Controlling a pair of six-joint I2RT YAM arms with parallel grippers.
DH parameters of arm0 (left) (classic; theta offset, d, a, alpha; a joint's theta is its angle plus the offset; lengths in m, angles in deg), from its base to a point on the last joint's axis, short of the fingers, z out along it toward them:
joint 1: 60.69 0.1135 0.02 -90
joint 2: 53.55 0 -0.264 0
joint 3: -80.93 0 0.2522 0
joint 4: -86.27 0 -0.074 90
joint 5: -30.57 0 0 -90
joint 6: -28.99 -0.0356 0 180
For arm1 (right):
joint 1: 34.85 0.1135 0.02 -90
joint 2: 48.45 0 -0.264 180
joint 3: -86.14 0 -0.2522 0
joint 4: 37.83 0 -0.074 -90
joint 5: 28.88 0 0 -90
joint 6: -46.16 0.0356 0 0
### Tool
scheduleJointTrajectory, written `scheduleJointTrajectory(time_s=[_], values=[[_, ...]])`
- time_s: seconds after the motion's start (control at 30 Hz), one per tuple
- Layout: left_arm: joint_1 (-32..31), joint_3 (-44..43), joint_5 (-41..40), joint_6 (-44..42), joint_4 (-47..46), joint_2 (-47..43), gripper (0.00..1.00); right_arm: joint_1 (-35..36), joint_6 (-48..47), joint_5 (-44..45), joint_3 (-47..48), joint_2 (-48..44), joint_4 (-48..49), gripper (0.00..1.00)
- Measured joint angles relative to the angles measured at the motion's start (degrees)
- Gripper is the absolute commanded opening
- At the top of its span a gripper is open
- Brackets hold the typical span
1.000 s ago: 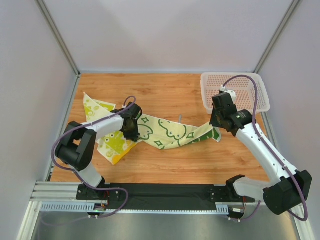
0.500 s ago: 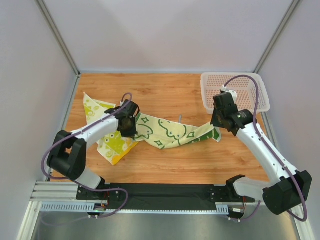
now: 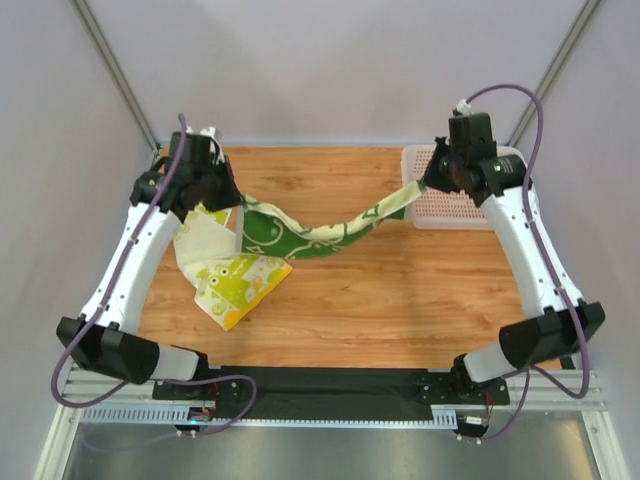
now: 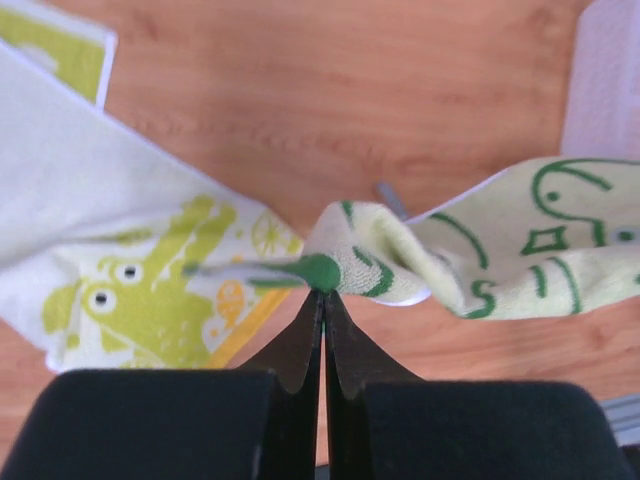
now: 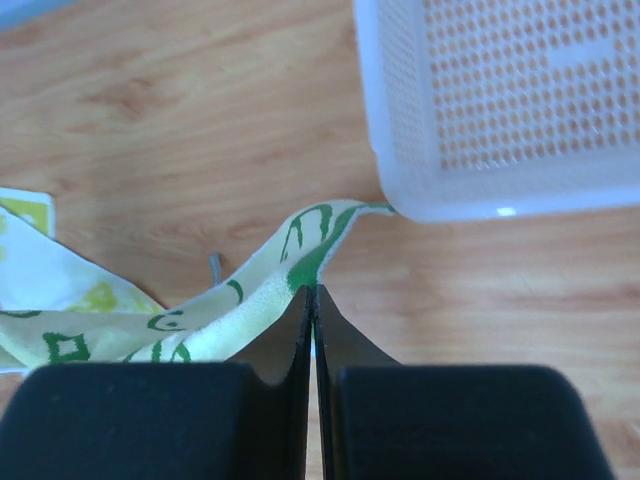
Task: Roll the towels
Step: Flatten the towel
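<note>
A towel (image 3: 310, 235), dark green with white lines on one side and pale yellow with green drawings on the other, hangs stretched in the air between my two grippers. My left gripper (image 3: 232, 197) is shut on its left corner, seen in the left wrist view (image 4: 322, 290) with the towel (image 4: 500, 240) running right. My right gripper (image 3: 428, 183) is shut on its right corner, seen in the right wrist view (image 5: 313, 290) with the towel (image 5: 230, 310) running left. The cream-yellow towel (image 3: 228, 272) with lime-green blobs lies crumpled on the table below my left gripper (image 4: 120, 270).
A white perforated basket (image 3: 450, 215) (image 5: 500, 100) stands at the back right, partly under my right arm; its corner is close beyond my right gripper. A small grey tag sticks out from the edge of the hanging towel. Walls close the sides and back.
Both grippers have risen and moved apart towards the back corners, lifting the green-patterned towel off the table and pulling it taut. The cream-yellow towel stays on the table.
</note>
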Motion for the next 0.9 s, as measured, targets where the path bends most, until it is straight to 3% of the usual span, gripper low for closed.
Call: scheduleJointTrajectory(time_s=[0.17,0.3,0.37,0.5,0.67,0.77,0.9], values=[[5.3,-21.2,3.6,-2.3,4.7,10.0,0.0,-0.8,-0.4,-5.3,17.4,10.8,-2.4,0.0],[6.3,-24.8,4.0,-3.0,6.0,9.5,0.0,-1.3,-0.4,-6.4,13.8,8.7,-1.5,0.0],[6.3,-19.1,4.1,-3.1,5.5,4.7,0.0,-1.5,-0.3,-6.8,5.7,4.2,-0.7,0.0],[6.3,4.0,4.6,-2.3,3.7,-10.8,0.0,-2.0,1.5,-9.0,-17.0,-5.4,3.7,0.0],[7.2,29.5,4.9,-0.5,1.7,-20.9,0.0,-2.7,3.8,-13.1,-35.3,-2.0,8.1,0.0],[8.5,36.5,6.2,0.8,1.6,-18.4,0.01,-3.6,4.4,-15.5,-39.8,2.7,10.1,0.0],[9.0,36.8,6.1,1.9,1.1,-18.1,0.04,-4.9,5.4,-17.0,-42.3,2.5,12.3,0.08]])
